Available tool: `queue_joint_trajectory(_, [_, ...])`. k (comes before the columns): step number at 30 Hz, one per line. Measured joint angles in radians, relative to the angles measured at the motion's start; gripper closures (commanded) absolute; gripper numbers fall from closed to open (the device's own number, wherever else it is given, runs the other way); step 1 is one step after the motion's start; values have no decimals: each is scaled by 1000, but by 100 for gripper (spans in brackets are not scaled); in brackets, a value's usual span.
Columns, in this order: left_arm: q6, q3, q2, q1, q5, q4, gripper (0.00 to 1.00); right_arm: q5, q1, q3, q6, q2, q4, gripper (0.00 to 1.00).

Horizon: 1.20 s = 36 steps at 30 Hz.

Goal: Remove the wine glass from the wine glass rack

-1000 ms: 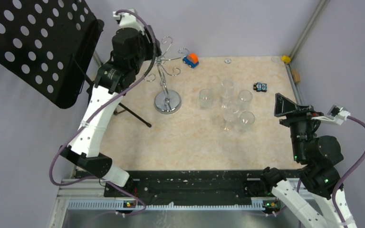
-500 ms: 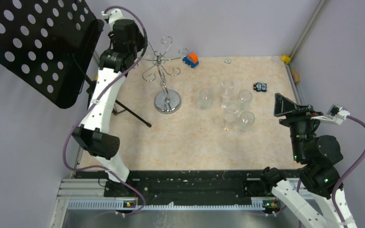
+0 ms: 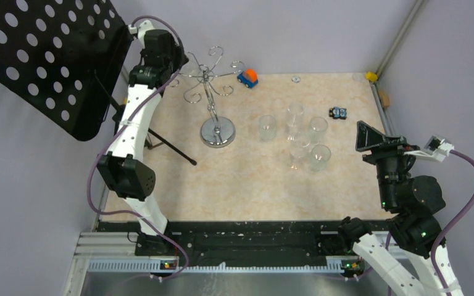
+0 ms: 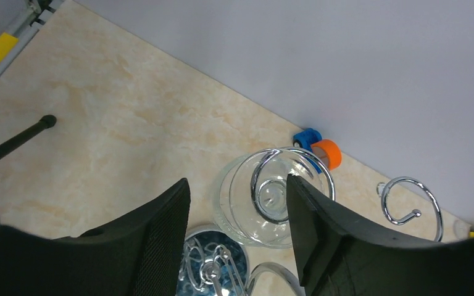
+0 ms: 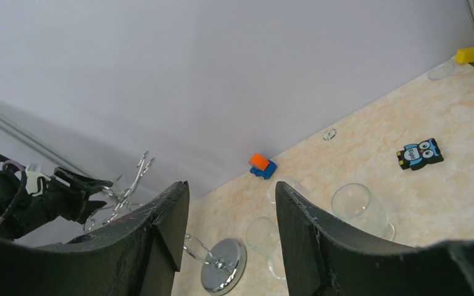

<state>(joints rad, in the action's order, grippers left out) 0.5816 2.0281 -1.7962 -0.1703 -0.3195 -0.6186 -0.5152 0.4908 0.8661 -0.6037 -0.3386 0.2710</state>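
wine glass [image 4: 256, 216] hung bowl-down on wine glass rack [image 3: 212, 102], long axis vertical, left claw [image 4: 237, 185] astride, grip unclear

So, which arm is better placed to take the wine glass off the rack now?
Left. The left gripper is open at the top of the rack, with the hanging wine glass just beyond its fingers. The right gripper sits far off to the right.

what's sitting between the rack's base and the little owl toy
Several clear glasses stand between the rack's round base and the owl toy, and nothing else does. The top view shows this.
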Motion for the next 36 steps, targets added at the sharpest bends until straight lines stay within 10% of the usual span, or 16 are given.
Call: queue_joint_trajectory(36, [165,-122,75,23,131,144,98,0,0,0,0,0,1,45])
